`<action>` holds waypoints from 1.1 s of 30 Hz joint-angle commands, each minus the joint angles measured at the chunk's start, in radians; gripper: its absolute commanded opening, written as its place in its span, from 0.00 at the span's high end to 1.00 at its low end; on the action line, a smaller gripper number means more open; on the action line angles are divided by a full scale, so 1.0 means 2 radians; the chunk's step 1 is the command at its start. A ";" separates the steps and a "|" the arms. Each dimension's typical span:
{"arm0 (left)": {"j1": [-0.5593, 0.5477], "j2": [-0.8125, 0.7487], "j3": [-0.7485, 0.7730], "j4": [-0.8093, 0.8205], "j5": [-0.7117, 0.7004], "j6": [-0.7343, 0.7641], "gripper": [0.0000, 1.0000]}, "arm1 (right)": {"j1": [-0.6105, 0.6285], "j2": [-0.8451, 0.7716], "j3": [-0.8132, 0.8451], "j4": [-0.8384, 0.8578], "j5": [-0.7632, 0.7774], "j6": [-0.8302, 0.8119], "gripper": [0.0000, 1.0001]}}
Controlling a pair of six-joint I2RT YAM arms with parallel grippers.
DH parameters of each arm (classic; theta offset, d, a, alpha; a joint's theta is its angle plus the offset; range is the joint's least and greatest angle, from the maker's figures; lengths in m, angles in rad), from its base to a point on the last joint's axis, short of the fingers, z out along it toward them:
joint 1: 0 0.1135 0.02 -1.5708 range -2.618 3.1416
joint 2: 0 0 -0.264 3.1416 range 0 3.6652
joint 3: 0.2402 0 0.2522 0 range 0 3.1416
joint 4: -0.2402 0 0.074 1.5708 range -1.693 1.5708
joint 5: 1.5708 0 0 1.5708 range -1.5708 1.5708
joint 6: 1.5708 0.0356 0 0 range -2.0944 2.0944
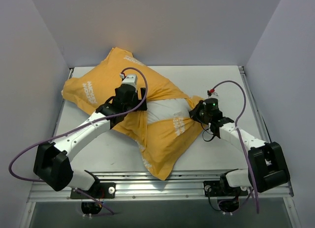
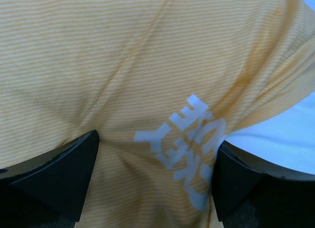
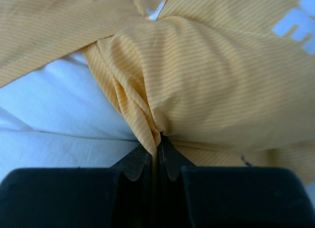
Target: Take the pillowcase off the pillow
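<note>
The pillowcase [image 1: 98, 87] lies orange-yellow face up with white lettering across the table, bunched and twisted at the middle. The white pillow [image 1: 165, 110] shows through an opening there. My left gripper [image 1: 129, 97] is open and presses down on the orange fabric [image 2: 123, 80], its fingers [image 2: 64, 174] spread either side of the lettering. My right gripper [image 1: 197, 111] is shut on a pinched fold of the pillowcase [image 3: 197, 85] at its right end, with white pillow [image 3: 54, 110] beside the fold.
White walls close in the table [image 1: 236, 90] at the back and both sides. A metal rail [image 1: 162, 186] runs along the near edge by the arm bases. Purple cables [image 1: 236, 97] loop above each arm.
</note>
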 commanded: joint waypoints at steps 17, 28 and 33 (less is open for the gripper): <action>-0.132 0.014 0.112 0.070 0.165 0.313 0.06 | -0.040 0.030 -0.076 0.288 -0.272 0.006 1.00; -0.136 0.202 0.274 0.025 0.115 0.302 0.01 | -0.039 0.003 -0.064 0.231 -0.255 -0.037 1.00; -0.136 0.244 0.295 -0.004 0.104 0.286 0.01 | -0.039 -0.003 -0.059 0.206 -0.242 -0.052 1.00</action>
